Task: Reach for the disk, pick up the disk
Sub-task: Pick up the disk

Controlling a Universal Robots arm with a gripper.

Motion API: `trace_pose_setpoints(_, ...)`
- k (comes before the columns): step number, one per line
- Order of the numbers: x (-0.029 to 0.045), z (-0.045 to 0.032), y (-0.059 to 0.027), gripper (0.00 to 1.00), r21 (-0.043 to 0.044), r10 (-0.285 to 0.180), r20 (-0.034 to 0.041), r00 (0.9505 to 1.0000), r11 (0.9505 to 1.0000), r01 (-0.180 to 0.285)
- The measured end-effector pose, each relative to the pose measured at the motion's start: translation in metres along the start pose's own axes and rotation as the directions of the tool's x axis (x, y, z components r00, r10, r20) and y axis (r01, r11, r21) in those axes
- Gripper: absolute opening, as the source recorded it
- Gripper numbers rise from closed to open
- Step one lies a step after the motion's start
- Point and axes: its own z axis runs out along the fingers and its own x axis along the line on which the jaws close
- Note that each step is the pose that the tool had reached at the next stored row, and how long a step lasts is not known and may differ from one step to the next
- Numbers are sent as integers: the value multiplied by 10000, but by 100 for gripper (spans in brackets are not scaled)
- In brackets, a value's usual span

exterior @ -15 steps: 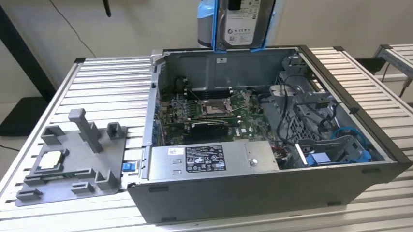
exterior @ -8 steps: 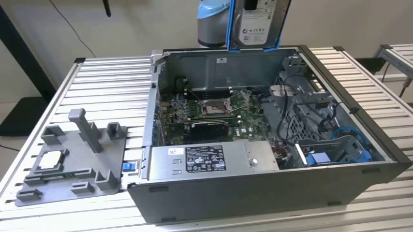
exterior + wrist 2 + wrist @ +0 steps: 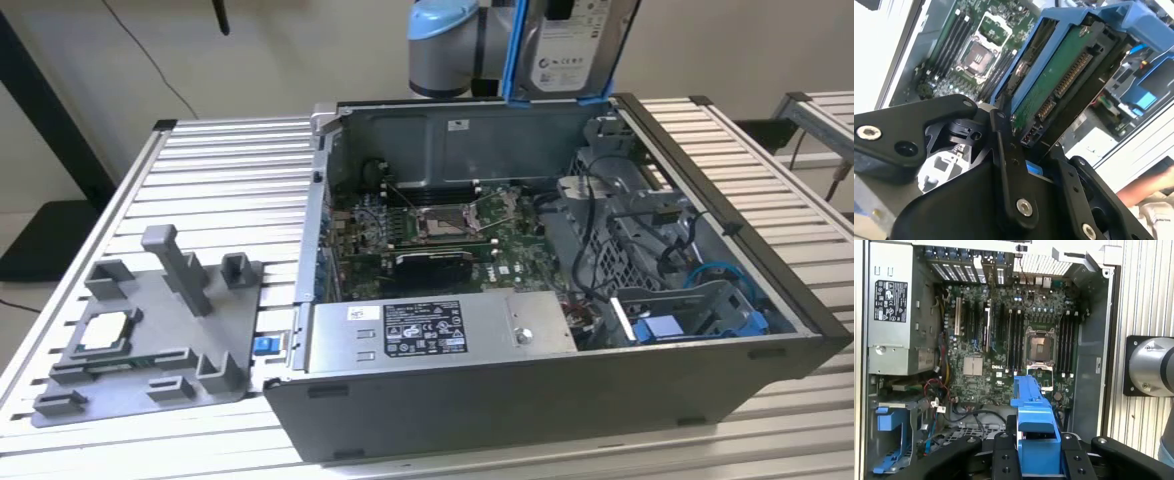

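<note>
- My tool [image 3: 1038, 452] is clenched on the disk [image 3: 567, 45]; in both wrist views its black fingers [image 3: 1009, 170] press against the blue frame from either side.
- The disk hangs upright in the air, clear of the open computer case [image 3: 561, 400], above the case's back wall toward the far edge of the worktop [image 3: 214, 180].
- In the second wrist view the disk's green circuit side and connectors face the camera, with the motherboard [image 3: 1004, 340] well below.
- I judge both the reach and the pick-up done: the disk touches nothing except my tool.
- The grey stand [image 3: 147, 330] sits near the worktop's front corner on the exterior view's left, well apart.
</note>
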Motion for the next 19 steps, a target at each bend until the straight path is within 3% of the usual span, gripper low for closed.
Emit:
trace_pose_setpoints(13, 17, -13, -584, 0, -15, 1, 1, 10000, 10000, -1)
trace_pose_setpoints(16, 19, -15, -656, 0, -16, 1, 1, 10000, 10000, -1)
trace_pose_setpoints(19, 19, -15, -666, 0, -16, 3, 1, 10000, 10000, -3)
